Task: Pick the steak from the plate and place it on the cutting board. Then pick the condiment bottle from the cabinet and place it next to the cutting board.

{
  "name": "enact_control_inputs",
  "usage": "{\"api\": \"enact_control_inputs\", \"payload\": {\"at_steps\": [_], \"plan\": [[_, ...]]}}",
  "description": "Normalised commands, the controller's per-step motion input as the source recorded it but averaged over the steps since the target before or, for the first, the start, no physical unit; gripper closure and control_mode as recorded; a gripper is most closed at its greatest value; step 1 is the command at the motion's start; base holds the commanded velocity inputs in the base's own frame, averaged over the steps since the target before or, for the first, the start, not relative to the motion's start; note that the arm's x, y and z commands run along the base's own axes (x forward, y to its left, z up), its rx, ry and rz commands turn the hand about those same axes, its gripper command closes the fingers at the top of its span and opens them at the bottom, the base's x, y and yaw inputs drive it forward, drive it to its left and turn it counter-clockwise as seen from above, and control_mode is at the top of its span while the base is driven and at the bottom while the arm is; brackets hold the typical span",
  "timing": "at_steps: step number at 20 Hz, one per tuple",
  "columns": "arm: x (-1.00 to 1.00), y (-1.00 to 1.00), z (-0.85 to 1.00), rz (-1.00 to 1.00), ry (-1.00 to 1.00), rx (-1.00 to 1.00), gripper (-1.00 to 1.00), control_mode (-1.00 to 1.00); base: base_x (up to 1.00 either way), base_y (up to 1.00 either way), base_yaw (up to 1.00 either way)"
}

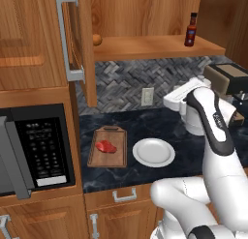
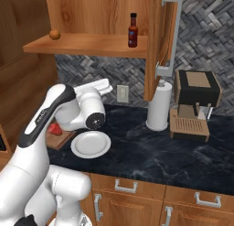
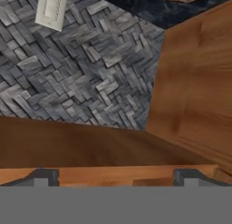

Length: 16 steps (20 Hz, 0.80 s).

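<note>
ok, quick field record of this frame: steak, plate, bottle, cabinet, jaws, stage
steak: lying on the cutting board
plate: bare, right of the board on the dark counter
condiment bottle: upright on the cabinet shelf
cabinet door: open
gripper: jaws open, holding nothing, facing the shelf edge
stage: steak placed; bottle not yet picked

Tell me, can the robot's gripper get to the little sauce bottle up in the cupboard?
Probably yes. The cabinet door hangs open, the condiment bottle stands alone near the shelf's front edge, and the gripper is open and empty.
</note>
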Motion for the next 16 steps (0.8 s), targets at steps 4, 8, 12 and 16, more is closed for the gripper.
{"api": "enact_control_inputs", "payload": {"at_steps": [4, 8, 12, 16], "plan": [[-0.08, 0.0, 0.27, -0.11, 0.0, 0.03, -1.0, -1.0, 0.0, 0.0, 0.0], [-0.09, 0.0, 0.3, -0.09, 0.0, 0.03, -1.0, -1.0, 0.0, 0.0, 0.0], [-0.07, 0.0, 0.3, -0.05, 0.0, 0.02, -1.0, -1.0, 0.0, 0.0, 0.0], [-0.06, 0.0, 0.29, -0.03, 0.0, 0.02, -1.0, -1.0, 0.0, 0.0, 0.0]]}}
